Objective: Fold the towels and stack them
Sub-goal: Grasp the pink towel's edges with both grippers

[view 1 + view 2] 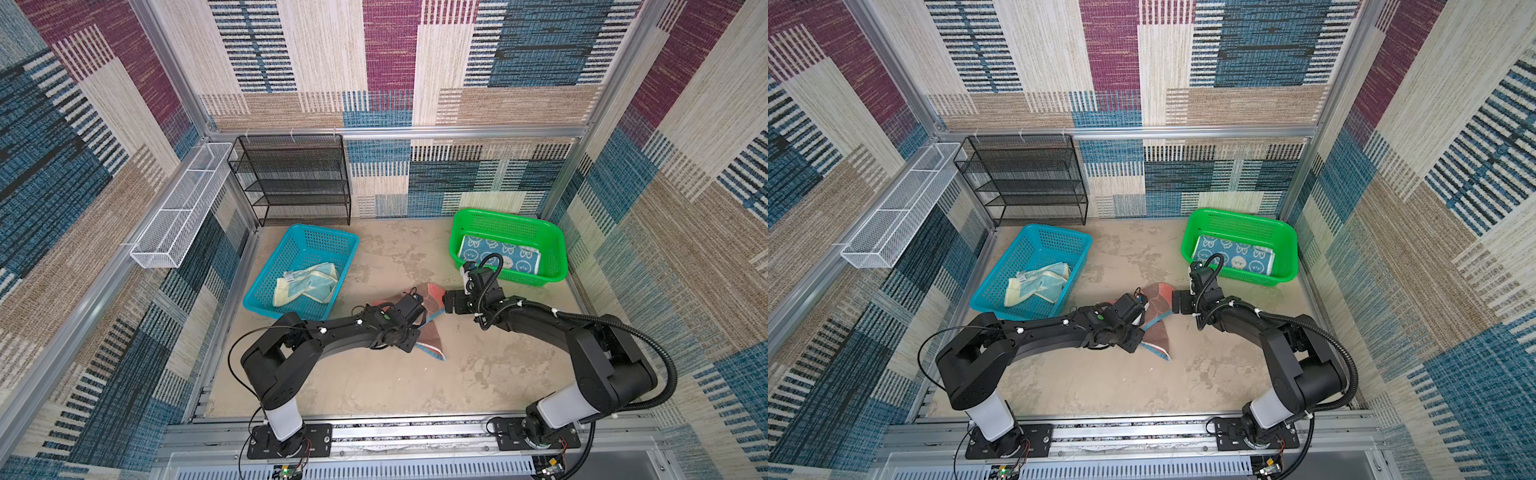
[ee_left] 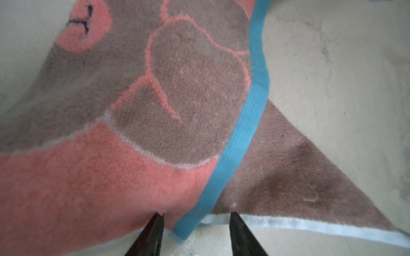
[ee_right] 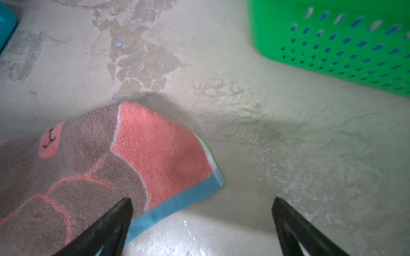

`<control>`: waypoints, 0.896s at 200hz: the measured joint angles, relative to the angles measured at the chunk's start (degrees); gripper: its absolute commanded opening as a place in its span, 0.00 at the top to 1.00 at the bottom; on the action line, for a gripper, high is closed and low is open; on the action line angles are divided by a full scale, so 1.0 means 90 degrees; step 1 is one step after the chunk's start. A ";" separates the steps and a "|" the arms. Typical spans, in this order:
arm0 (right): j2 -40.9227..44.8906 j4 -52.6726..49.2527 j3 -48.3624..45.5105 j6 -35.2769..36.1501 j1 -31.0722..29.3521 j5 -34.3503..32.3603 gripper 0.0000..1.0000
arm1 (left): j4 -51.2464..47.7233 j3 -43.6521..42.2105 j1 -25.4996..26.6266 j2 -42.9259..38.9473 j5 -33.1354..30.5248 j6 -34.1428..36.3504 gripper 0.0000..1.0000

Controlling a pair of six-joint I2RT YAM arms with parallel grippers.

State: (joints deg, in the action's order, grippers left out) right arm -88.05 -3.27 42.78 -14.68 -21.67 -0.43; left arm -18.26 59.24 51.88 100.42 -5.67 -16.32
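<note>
The coral towel with the brown bear (image 1: pixel 433 338) (image 1: pixel 1158 337) lies loosely doubled over on the table's middle, its blue-edged flap (image 2: pixel 241 133) on top. My left gripper (image 2: pixel 196 214) (image 1: pixel 420 322) is low over it, jaws apart, the flap's blue corner loose between the tips. My right gripper (image 3: pixel 202 199) (image 1: pixel 444 305) stands wide open at the towel's far rounded corner (image 3: pixel 162 155), one finger over the cloth. The blue towel with white rabbit faces (image 1: pixel 498 254) (image 1: pixel 1233 257) lies folded in the green basket. Crumpled cream and light-blue towels (image 1: pixel 307 282) (image 1: pixel 1038 282) lie in the blue basket.
The green basket (image 1: pixel 555 245) (image 3: pixel 332 33) stands at the back right, just behind the right wrist. At the back left is the blue basket (image 1: pixel 266 291), near the left arm's elbow. A black mesh shelf (image 1: pixel 291 178) and a white wire tray (image 1: pixel 178 208) line the back left.
</note>
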 measured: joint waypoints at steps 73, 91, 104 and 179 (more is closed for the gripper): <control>-0.0034 -0.0005 -0.0022 0.0000 0.0000 0.0053 0.00 | 0.0019 0.0114 -0.0002 0.0270 -0.0112 -0.0005 0.67; 0.0005 -0.0005 -0.0022 0.0000 0.0000 0.0053 0.00 | 0.0019 0.0117 -0.0002 0.0270 -0.0119 -0.0002 0.70; 0.0017 -0.0005 -0.0022 0.0005 0.0000 0.0053 0.00 | 0.0017 0.0117 -0.0007 0.0253 -0.0112 -0.0002 0.72; 0.0100 -0.0083 -0.0012 0.0085 -0.0002 0.0097 0.00 | -0.0051 0.0112 -0.0032 -0.0138 -0.0017 0.0041 1.00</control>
State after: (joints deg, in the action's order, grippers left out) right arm -87.15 -4.01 42.68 -13.91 -21.69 0.45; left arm -18.72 60.25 51.59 99.18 -5.82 -15.94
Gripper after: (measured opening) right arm 0.998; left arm 0.047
